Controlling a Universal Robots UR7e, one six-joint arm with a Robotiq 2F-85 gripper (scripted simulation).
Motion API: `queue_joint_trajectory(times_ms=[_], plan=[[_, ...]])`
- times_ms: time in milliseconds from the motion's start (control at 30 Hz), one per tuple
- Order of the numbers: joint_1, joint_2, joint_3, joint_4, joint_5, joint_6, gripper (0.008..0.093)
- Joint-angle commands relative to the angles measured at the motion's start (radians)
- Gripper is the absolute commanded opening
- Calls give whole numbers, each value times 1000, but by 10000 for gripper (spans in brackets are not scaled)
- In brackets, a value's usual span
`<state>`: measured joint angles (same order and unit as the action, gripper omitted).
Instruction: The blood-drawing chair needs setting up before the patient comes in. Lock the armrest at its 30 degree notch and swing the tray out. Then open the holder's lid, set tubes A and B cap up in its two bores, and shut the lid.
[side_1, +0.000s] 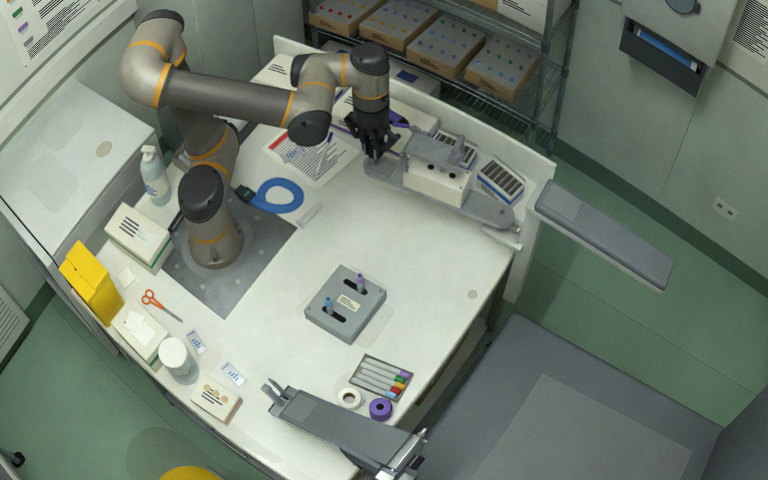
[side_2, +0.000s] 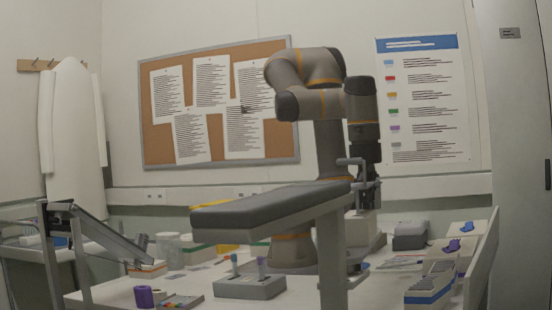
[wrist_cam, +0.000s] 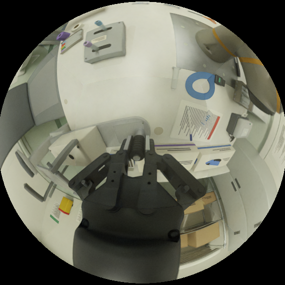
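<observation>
My gripper (side_1: 375, 154) (wrist_cam: 137, 149) points down at the far end of the grey swing tray (side_1: 439, 189). The tray's ribbed handle post (wrist_cam: 137, 145) is clamped in the closed fingers. On the tray sits the white holder (side_1: 437, 179) with two bores, its grey lid (side_1: 431, 149) standing raised. Tubes A and B stand in the grey rack (side_1: 345, 303) at mid-table, one purple-capped (side_1: 359, 279), one blue-capped (side_1: 328, 303). The near armrest (side_1: 340, 427) slopes at the table's front edge.
Behind the tray stand glove boxes (side_1: 391, 116) and a wire shelf of tube cartons (side_1: 447, 45). A blue tourniquet (side_1: 277, 195) and a paper form (side_1: 311, 155) lie left of the gripper. A second padded armrest (side_1: 603, 240) juts out on the right.
</observation>
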<state>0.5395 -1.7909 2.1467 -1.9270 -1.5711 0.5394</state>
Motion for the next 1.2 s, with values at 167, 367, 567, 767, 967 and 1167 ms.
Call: queue_joint_trajectory(times_ms=[167, 367, 567, 767, 967, 1167], plan=[[27, 21, -17, -6, 0, 27, 80], [49, 41, -32, -10, 0, 49, 80], [66, 56, -45, -13, 0, 66, 80], [78, 69, -55, -15, 0, 78, 80], [86, 77, -62, -17, 0, 86, 80], [92, 83, -67, -18, 0, 92, 80]])
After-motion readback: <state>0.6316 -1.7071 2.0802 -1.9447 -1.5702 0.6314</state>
